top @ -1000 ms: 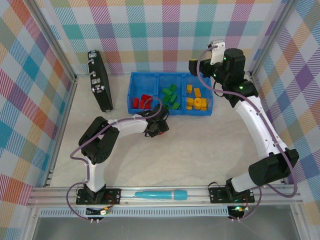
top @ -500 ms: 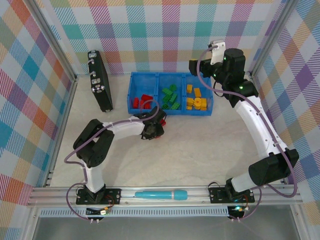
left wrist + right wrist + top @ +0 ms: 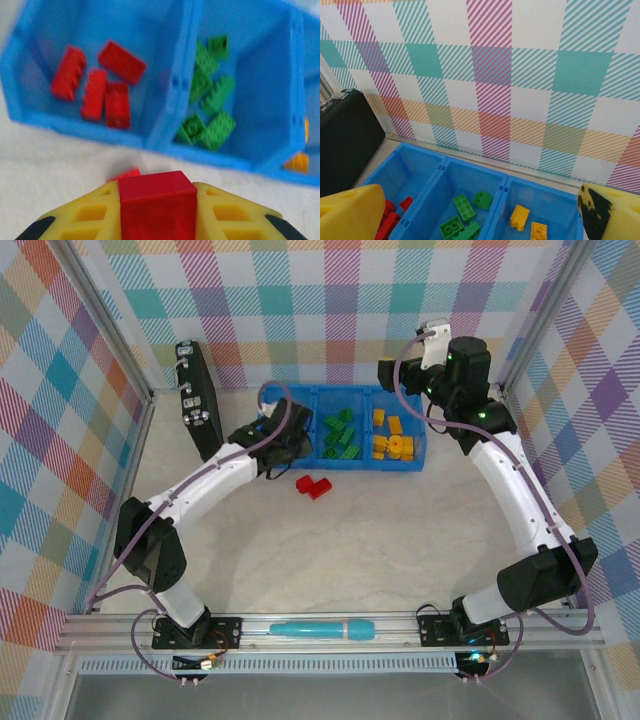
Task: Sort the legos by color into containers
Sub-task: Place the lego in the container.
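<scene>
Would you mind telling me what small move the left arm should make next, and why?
Probably ease the left gripper a little forward and to the left, over the tray's left compartment, then release. It is shut on a red brick, and that compartment holds the other red bricks, while the green ones lie in the middle one.

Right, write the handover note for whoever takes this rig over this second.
Grippers: left gripper shut on a red brick at the left end of the blue tray; right gripper open, holding nothing, up by the tray's far side.
Done: red bricks in the left compartment, green bricks in the middle, yellow bricks on the right.
Left: drop the held brick with the reds, then fetch the two red pieces lying on the table before the tray.
</scene>
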`<control>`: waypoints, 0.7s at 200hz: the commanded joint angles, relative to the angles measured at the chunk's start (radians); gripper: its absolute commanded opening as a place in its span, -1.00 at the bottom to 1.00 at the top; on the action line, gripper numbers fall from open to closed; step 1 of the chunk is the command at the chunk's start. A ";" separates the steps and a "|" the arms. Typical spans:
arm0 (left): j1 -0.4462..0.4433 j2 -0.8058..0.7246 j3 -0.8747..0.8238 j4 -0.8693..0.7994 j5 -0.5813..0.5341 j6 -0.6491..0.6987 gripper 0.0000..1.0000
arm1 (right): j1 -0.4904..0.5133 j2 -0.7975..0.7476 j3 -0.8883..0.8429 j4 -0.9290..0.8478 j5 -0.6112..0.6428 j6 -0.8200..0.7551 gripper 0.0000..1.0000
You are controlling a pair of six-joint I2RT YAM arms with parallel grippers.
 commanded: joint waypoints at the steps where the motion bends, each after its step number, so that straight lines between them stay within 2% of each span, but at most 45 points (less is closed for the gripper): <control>1: 0.066 0.065 0.025 0.036 -0.059 0.120 -0.50 | 0.006 -0.019 0.000 0.031 -0.005 0.001 0.98; 52: 0.166 0.230 0.067 0.153 0.018 0.135 -0.45 | 0.005 -0.035 -0.002 0.023 0.009 -0.005 0.97; 80: 0.175 0.313 0.107 0.153 0.044 0.136 -0.40 | 0.006 -0.035 0.002 0.018 0.007 -0.006 0.98; 122: 0.178 0.331 0.106 0.154 0.049 0.145 -0.32 | 0.005 -0.034 0.000 0.019 0.012 -0.007 0.98; 140: 0.178 0.329 0.106 0.152 0.052 0.152 -0.17 | 0.006 -0.029 0.002 0.020 0.007 -0.005 0.97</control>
